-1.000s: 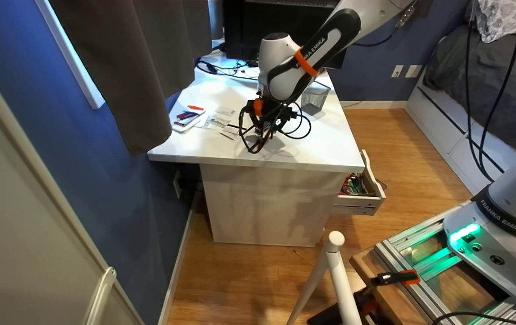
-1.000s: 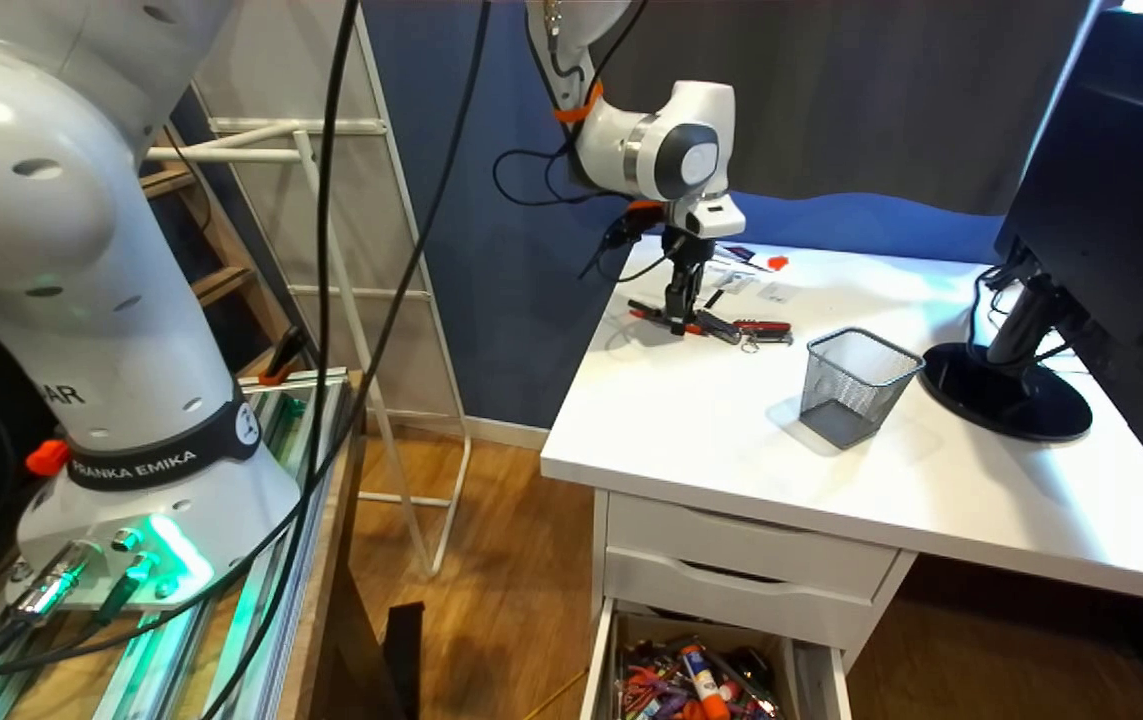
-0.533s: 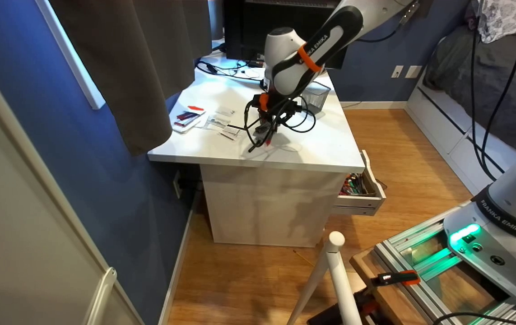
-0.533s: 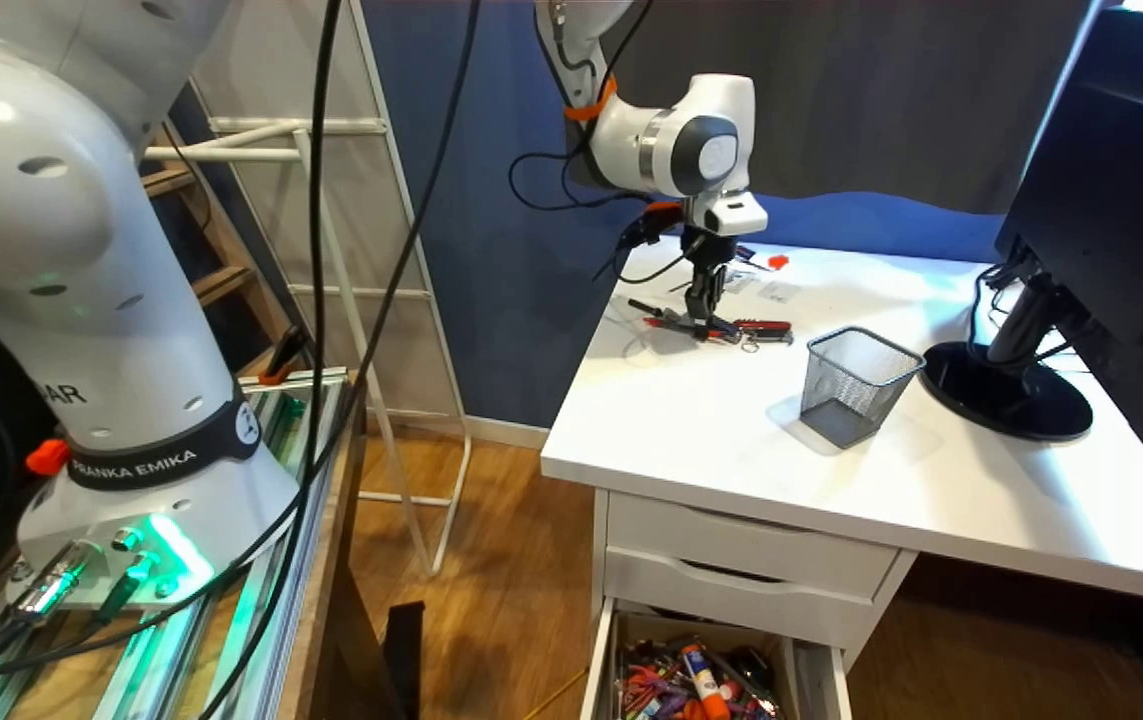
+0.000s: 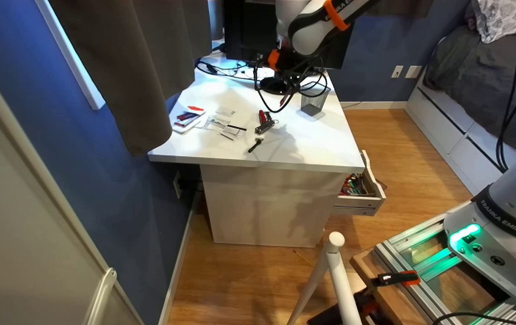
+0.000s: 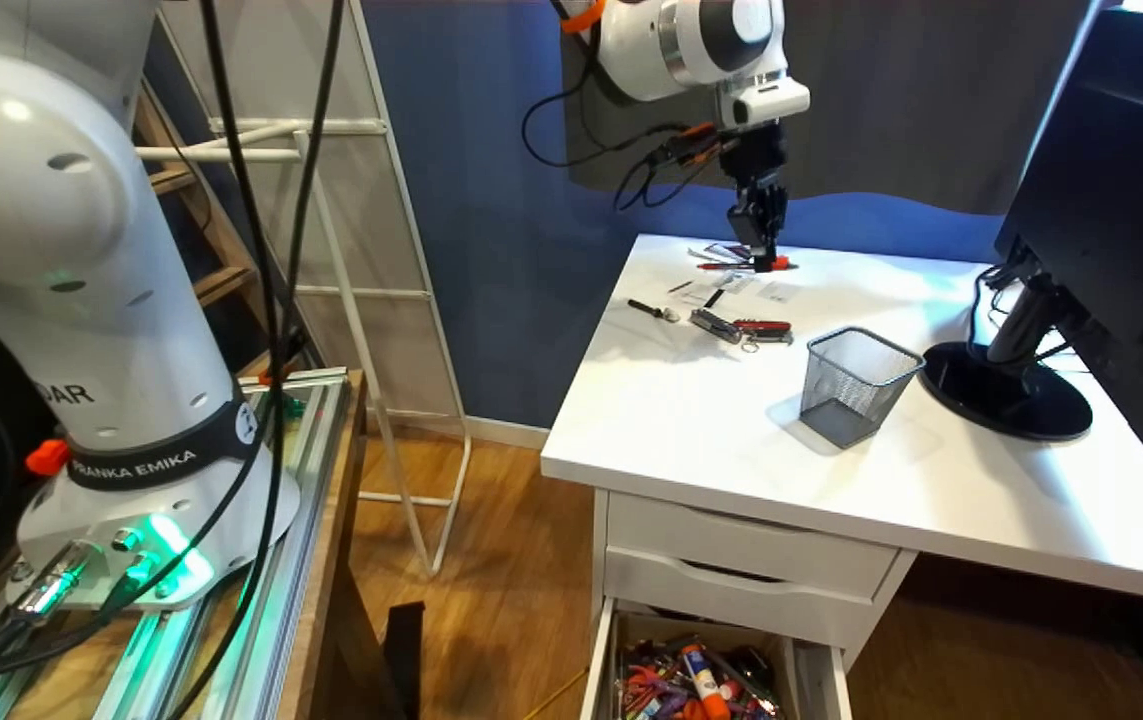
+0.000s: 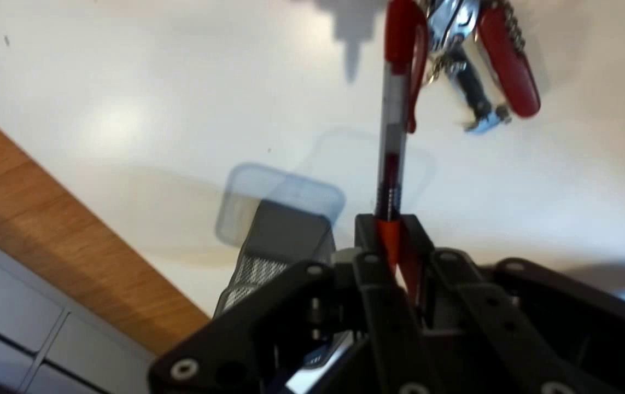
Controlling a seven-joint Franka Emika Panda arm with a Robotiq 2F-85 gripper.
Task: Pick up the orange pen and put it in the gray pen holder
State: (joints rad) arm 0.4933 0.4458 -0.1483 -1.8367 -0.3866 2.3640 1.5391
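Note:
My gripper (image 7: 389,232) is shut on the orange pen (image 7: 391,180), a red-orange pen with a clear barrel. The fingers hold its orange end, and its red cap points away from them in the wrist view. In an exterior view the gripper (image 6: 763,262) is raised above the desk, and the pen (image 6: 724,266) sticks out sideways. In an exterior view the pen's end (image 5: 282,100) shows below the cables. The gray pen holder (image 6: 836,385) is a square mesh cup standing upright on the desk, apart from the gripper. It also shows in the wrist view (image 7: 257,269), partly behind the gripper.
Pocket knives (image 5: 265,123) and a black-strapped object (image 5: 256,145) lie on the desk (image 6: 661,400). Papers and an orange item (image 5: 195,108) lie near the curtain. A monitor base (image 6: 1011,400) stands beside the holder. An open drawer (image 6: 711,680) sticks out below.
The gripper has risen from the desk with the pen in it and moved toward the monitor side. The knives and the black-strapped object are now uncovered on the desk. The holder has not moved.

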